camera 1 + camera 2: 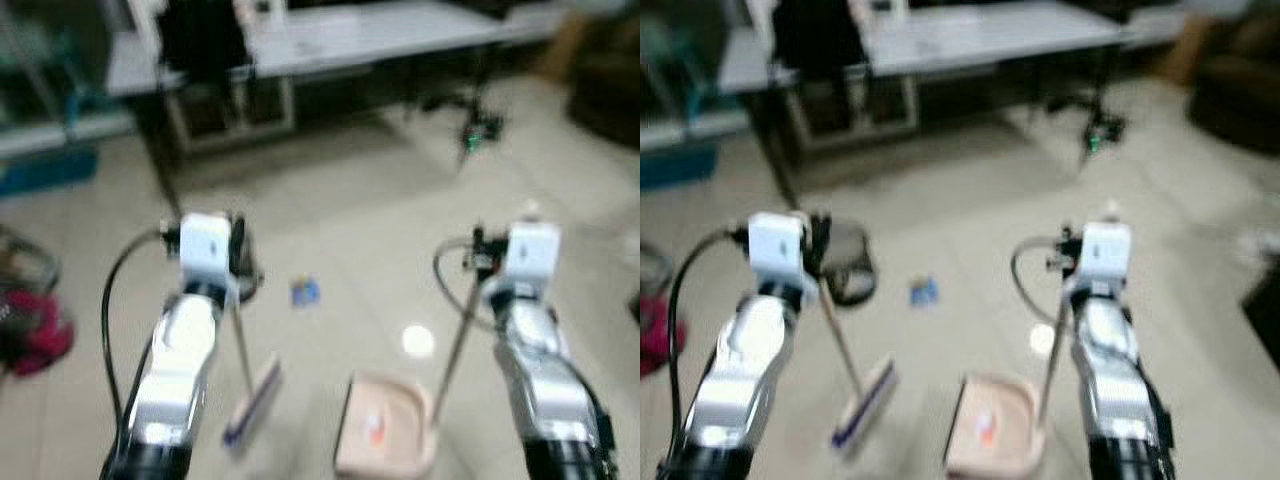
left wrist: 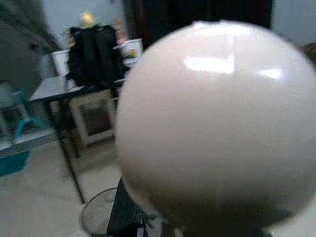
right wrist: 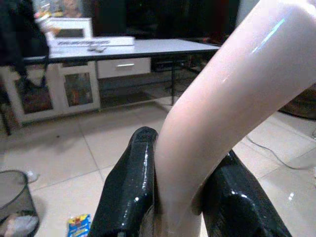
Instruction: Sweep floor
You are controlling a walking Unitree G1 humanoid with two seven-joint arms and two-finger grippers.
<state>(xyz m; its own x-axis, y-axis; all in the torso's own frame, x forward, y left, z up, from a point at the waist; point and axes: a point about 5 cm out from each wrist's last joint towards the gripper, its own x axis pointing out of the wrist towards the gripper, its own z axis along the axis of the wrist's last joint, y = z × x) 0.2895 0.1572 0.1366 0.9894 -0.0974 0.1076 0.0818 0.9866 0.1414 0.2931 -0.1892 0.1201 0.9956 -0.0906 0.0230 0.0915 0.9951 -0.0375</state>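
Observation:
My left gripper (image 1: 242, 262) is shut on the thin handle of a broom (image 1: 252, 395); its pale brush head with a blue edge rests on the tiled floor. The handle's rounded pink top (image 2: 217, 123) looms in the left wrist view. My right gripper (image 3: 180, 197) is shut on the pink handle (image 3: 222, 94) of a dustpan (image 1: 385, 425). The pan sits on the floor between my arms with a small orange scrap (image 1: 375, 428) inside. A blue wrapper (image 1: 305, 291) lies on the floor ahead of the broom. The head views are blurred.
A wire waste basket (image 1: 845, 265) stands just past my left gripper. A long grey table (image 1: 380, 30) with a black bag (image 1: 205, 40) runs along the back. A red heap (image 1: 35, 330) lies at the left, and cables (image 1: 480, 125) lie at the right.

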